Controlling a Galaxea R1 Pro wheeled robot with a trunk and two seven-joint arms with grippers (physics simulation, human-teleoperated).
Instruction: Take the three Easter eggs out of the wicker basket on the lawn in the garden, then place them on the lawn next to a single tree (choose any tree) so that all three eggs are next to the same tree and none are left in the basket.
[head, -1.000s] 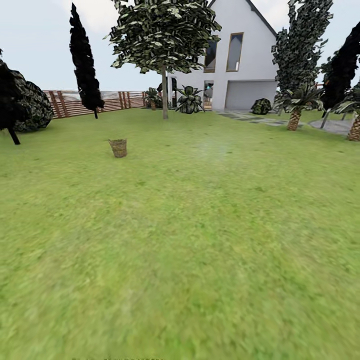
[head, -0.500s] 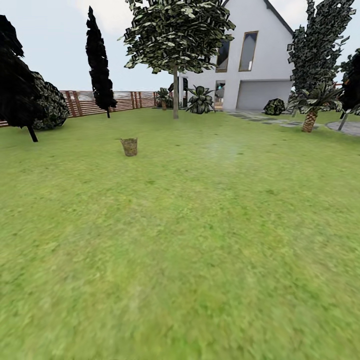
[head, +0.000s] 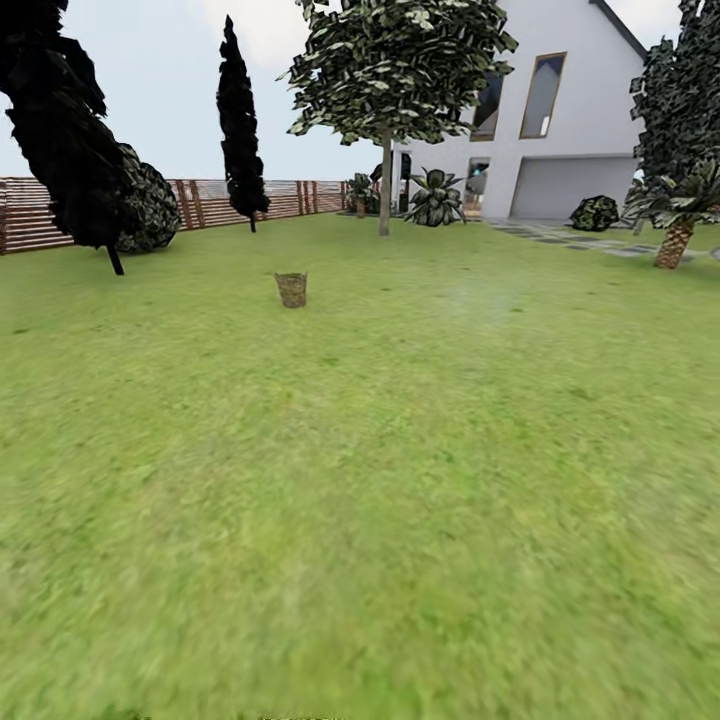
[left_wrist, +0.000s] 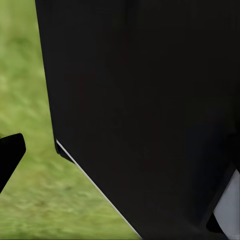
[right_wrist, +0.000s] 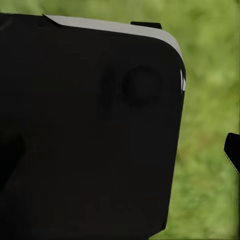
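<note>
The basket (head: 291, 289) stood upright on the lawn (head: 400, 480), far ahead in the head view, left of centre, well short of the tree (head: 385, 190) rising behind it to the right. Its contents were too small to make out. Beyond lay the fence (head: 200, 200) and the house (head: 560, 130). Each wrist view looked past a black robot body panel (left_wrist: 150, 110) onto blurred grass; a dark tip (left_wrist: 9, 152) showed at the edge, so whether either tool was released or clenched could not be told.
</note>
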